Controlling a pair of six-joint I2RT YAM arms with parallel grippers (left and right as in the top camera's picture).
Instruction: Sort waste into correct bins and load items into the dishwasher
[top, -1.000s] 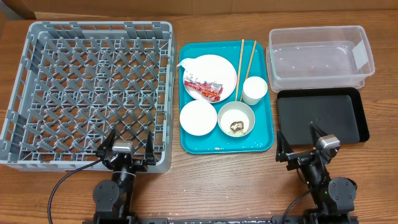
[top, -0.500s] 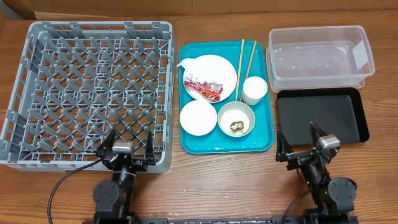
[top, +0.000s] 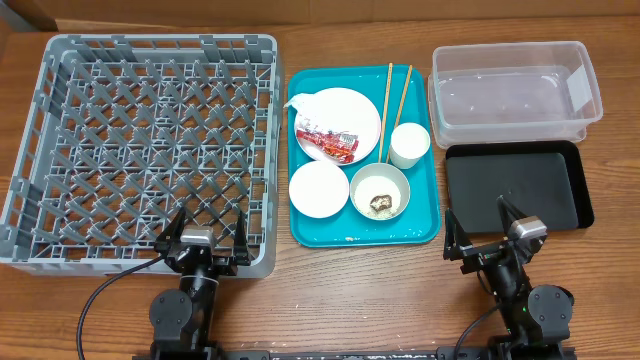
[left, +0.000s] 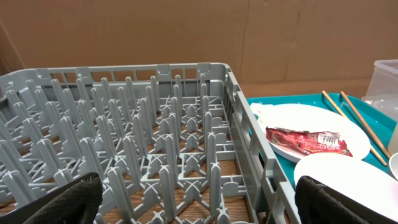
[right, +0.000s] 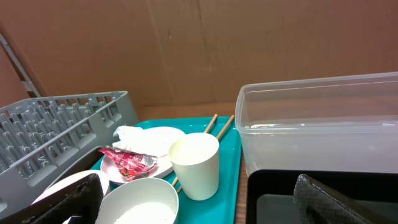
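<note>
Two idle: left gripper (top: 208, 226), right gripper (top: 477, 218), jaws spread, empty, 6 o'clock | change: none, arms unmoved | wrapper (top: 326, 141) on plate (top: 356, 108), centre | rack (top: 160, 45) 9 o'clock, bare | task judged unstarted

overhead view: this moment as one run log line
left claw: open, empty, at dish rack near edge | right claw: open, empty, at black tray near edge | wrapper: on plate, on teal tray

Even bright light, soft shadows — pics sharp throughout.
</note>
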